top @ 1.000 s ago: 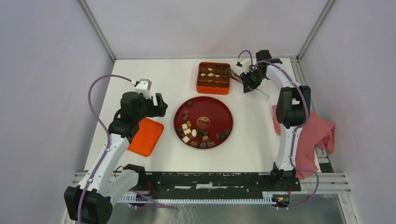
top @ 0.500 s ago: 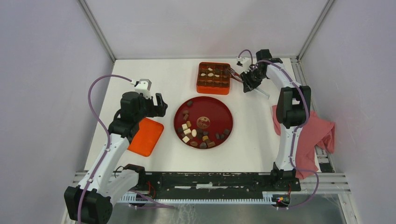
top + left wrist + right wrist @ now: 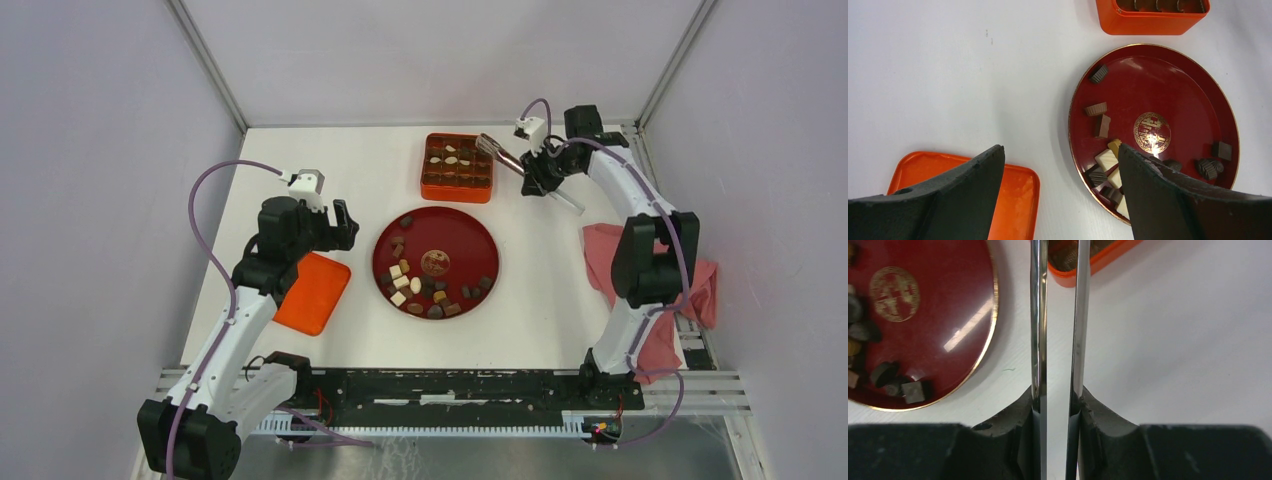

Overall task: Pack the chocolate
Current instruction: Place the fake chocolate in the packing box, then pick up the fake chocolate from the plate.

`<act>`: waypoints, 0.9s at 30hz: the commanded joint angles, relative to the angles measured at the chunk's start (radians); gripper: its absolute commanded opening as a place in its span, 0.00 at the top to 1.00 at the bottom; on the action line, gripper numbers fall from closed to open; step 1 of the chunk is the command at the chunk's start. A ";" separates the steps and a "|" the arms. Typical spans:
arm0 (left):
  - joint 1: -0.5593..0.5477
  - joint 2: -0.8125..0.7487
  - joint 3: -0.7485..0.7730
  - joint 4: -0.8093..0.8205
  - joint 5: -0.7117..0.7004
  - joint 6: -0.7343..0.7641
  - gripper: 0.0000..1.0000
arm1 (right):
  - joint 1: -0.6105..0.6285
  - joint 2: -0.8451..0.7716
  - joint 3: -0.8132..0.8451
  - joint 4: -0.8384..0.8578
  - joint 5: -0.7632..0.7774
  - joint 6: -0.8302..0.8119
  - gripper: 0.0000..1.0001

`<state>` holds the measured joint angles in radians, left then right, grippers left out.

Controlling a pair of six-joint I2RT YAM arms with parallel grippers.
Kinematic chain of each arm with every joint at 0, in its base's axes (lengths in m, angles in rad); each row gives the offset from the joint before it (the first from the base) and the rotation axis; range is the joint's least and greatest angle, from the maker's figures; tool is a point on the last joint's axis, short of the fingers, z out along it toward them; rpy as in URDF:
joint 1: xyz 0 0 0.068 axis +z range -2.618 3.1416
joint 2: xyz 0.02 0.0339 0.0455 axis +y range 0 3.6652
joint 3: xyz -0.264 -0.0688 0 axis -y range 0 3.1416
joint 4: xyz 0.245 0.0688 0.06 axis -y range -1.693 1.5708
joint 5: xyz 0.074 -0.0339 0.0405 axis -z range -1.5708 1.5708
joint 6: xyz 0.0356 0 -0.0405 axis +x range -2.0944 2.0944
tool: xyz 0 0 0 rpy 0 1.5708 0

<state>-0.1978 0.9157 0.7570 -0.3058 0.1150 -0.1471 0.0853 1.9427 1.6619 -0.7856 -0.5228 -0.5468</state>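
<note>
Several pieces of chocolate (image 3: 420, 285), dark, light brown and cream, lie on the left and front of the red plate (image 3: 460, 245). More chocolate pieces (image 3: 452, 157) sit in the gridded orange box (image 3: 457, 187). My right gripper (image 3: 540, 172) is shut on metal tongs (image 3: 500, 157), whose tips hang over the box's far right corner. The right wrist view shows the two blades (image 3: 1038, 315) a little apart, their tips out of frame. My left gripper (image 3: 1060, 150) hovers open and empty between the orange lid (image 3: 1018, 190) and the plate's left rim, near some chocolate (image 3: 1105, 159).
The orange lid (image 3: 312, 292) lies flat left of the plate. A pink cloth (image 3: 680, 290) is bunched at the right table edge under the right arm. White walls and a metal frame close in the table.
The right arm's elbow swung out to the right and the wrist rose. The tongs lifted off the box's right column toward its far corner. The left arm stayed still.
</note>
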 commanded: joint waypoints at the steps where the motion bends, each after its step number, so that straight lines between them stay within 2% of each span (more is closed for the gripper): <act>1: 0.005 -0.005 0.001 0.019 0.017 0.053 0.11 | 0.010 -0.201 -0.141 0.104 -0.203 -0.061 0.68; 7: 0.004 -0.008 0.014 0.032 0.069 0.018 0.11 | 0.094 -0.352 -0.328 0.082 -0.295 -0.220 0.68; 10: 0.005 0.005 0.040 0.045 0.156 -0.049 0.11 | 0.189 -0.420 -0.413 0.075 -0.237 -0.307 0.68; 13: 0.005 0.011 0.046 0.081 0.241 -0.126 0.11 | 0.290 -0.468 -0.489 0.117 -0.149 -0.320 0.68; 16: 0.004 0.003 0.012 0.148 0.310 -0.224 0.11 | 0.368 -0.459 -0.509 0.129 -0.065 -0.318 0.68; 19: 0.005 -0.012 -0.071 0.284 0.381 -0.364 0.12 | 0.429 -0.418 -0.497 0.124 0.013 -0.314 0.68; 22: 0.005 -0.034 -0.130 0.360 0.379 -0.447 0.12 | 0.478 -0.384 -0.473 0.107 0.108 -0.312 0.68; 27: 0.005 -0.061 -0.125 0.314 0.337 -0.424 0.12 | 0.514 -0.406 -0.505 0.050 0.183 -0.349 0.67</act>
<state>-0.1978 0.8932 0.6159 -0.0525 0.4404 -0.5114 0.5812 1.5642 1.1500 -0.7090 -0.4351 -0.8536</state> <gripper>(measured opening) 0.884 0.335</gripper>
